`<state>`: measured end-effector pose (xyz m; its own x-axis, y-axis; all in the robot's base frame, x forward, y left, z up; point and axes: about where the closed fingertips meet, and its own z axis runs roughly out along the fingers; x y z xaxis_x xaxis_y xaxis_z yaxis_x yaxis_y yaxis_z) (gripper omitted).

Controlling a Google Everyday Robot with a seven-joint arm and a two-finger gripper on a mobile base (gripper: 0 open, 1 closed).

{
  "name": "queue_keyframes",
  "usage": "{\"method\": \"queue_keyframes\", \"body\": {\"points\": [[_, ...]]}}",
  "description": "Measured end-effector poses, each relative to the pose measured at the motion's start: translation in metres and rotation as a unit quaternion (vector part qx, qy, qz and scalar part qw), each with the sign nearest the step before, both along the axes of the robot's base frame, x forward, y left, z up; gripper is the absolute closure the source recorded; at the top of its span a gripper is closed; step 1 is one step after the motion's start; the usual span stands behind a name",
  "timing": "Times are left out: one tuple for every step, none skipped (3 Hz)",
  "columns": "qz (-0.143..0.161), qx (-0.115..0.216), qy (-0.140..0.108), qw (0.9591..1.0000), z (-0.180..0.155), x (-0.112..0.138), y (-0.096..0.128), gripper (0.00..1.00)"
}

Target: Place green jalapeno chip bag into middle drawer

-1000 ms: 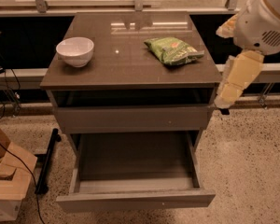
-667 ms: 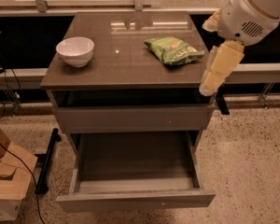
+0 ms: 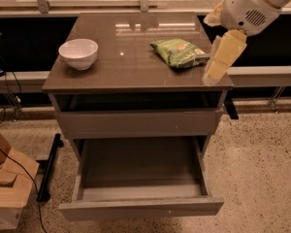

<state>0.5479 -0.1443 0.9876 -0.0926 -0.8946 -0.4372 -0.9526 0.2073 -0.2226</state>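
Camera view: crinkled light-green foil chip bag [image 3: 177,52] lies on the glossy brown counter [image 3: 121,69]; pale-yellow end effector [image 3: 214,69] hovers beside it, spread wide; a glancing approach could shove the bag off, missing the open shallow grey drawer [image 3: 140,208].

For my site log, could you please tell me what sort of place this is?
Probably an office snack area or test kitchen: a glossy grey-brown drawer cabinet holds a white bowl and a crinkled green foil chip bag, its wide grey drawer open. The claw hovers beside the bag.

White vented arm [image 3: 252,4], pale-yellow gripper [image 3: 211,74] at the tabletop's [image 3: 126,67] right edge.
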Motion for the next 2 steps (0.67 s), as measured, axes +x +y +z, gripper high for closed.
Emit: {"method": "queue_keyframes", "body": {"points": [[-0.011, 0.015, 0.008, 0.9998, -0.015, 0.012, 0.006, 0.0], [-0.037, 0.06, 0.009, 0.9975, -0.036, 0.039, 0.015, 0.0]]}}
